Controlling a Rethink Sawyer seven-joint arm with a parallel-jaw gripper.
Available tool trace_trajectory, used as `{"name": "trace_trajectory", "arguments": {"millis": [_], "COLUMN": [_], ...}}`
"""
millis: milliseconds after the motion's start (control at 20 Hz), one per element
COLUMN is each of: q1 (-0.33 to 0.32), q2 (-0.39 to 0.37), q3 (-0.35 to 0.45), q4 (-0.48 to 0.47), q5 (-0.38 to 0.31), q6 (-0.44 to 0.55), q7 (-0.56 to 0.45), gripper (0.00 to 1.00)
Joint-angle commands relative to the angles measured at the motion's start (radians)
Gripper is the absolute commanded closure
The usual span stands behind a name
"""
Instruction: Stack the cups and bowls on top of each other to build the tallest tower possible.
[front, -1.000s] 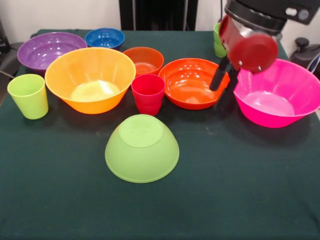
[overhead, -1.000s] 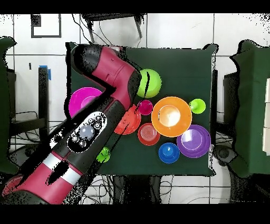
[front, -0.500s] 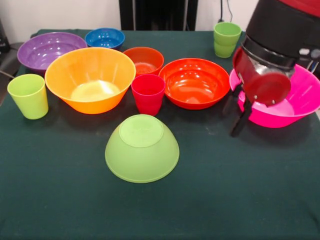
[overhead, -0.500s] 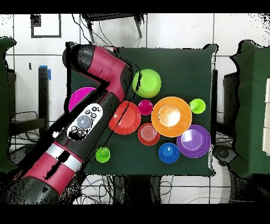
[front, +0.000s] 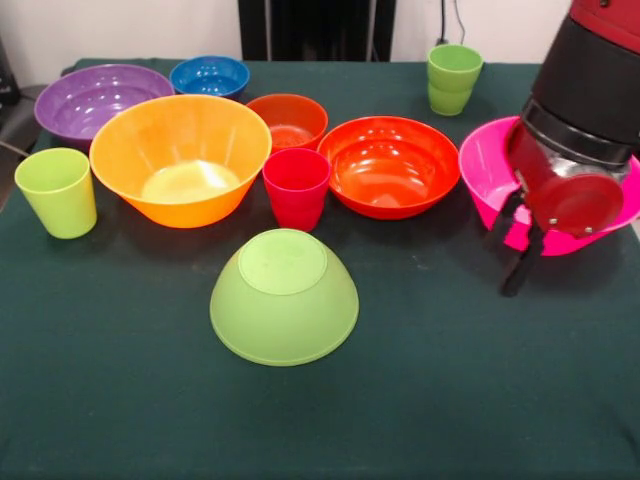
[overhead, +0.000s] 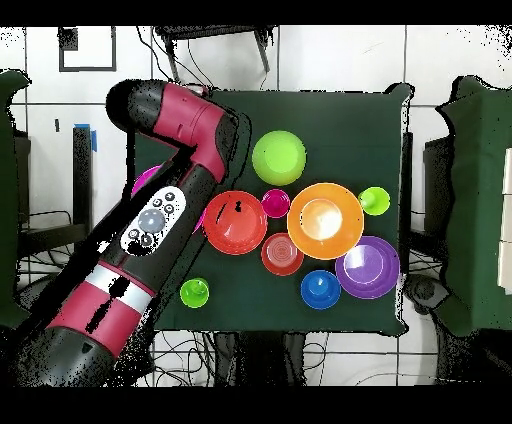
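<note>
1. Plainly, in the front view a dark green cloth covers the table (front: 400, 400); behind it runs a pale wall with a dark upright panel (front: 315, 28) at the top middle.
2. Nothing is stacked. The lime green bowl (front: 284, 296) sits rim-down alone near the front, with the red-pink cup (front: 296, 187) just behind it.
3. The large yellow-orange bowl (front: 181, 158) stands left of that cup, the small dark orange bowl (front: 288, 121) behind it, the medium orange bowl (front: 389, 165) to its right.
4. The purple bowl (front: 98, 100) and small blue bowl (front: 209, 76) sit at the far left; one light green cup (front: 57, 192) is at the left edge, another (front: 453, 78) at the far right.
5. The red and black arm (front: 585, 110) overlaps the large pink bowl (front: 492, 172) at the right; the gripper (front: 514, 246) hangs at the bowl's near rim, its two dark fingers (front: 521, 265) apart and nothing between them.
6. In the overhead view white tiled floor (overhead: 340, 60) surrounds the table (overhead: 350, 120), with dark furniture at both sides and cables below.
7. The arm (overhead: 170, 210) crosses the table's left side and hides nearly all of the pink bowl (overhead: 143, 182); the gripper is hidden here.
8. No readable writing shows in either view.
</note>
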Motion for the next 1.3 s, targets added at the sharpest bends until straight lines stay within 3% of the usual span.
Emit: {"name": "trace_trajectory", "arguments": {"millis": [50, 550, 1300], "q1": [-0.029, -0.026, 0.006], "q2": [0.003, 0.009, 0.060], "q3": [0.051, 0.022, 0.002], "q4": [-0.121, -0.164, -0.209], "q5": [-0.055, -0.043, -0.007], "q6": [0.155, 0.203, 0.182], "q7": [0.243, 0.274, 0.369], "gripper": [0.00, 0.00, 0.00]}}
